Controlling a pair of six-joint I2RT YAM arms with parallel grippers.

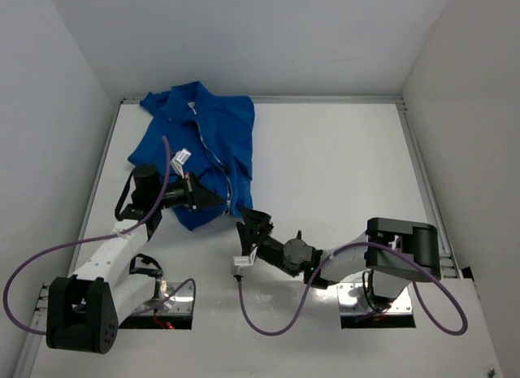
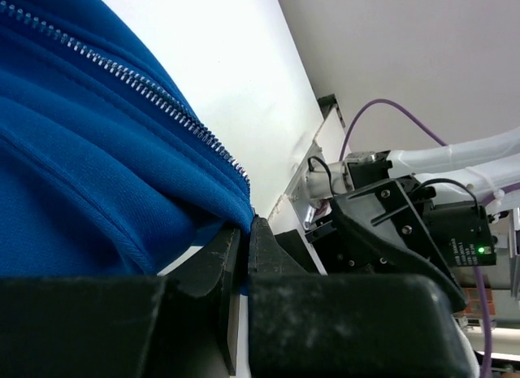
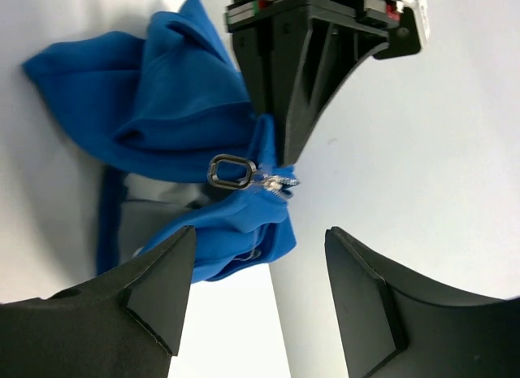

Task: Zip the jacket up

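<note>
Jacket: one, blue.
Zipper line: one run of teeth seen.
Zipper pull: one.
White tag on the fabric: one made out for sure.
Sleeves: no count possible, cloth too bunched.
Arms: two, left arm and right arm.
Grippers: two, left gripper and right gripper; two fingers on each, four in all.
Purple cables: two, left cable and right cable.
Metal base plates: two, left plate and right plate.
Green light: one.
Table: one.
White walls: three.
</note>
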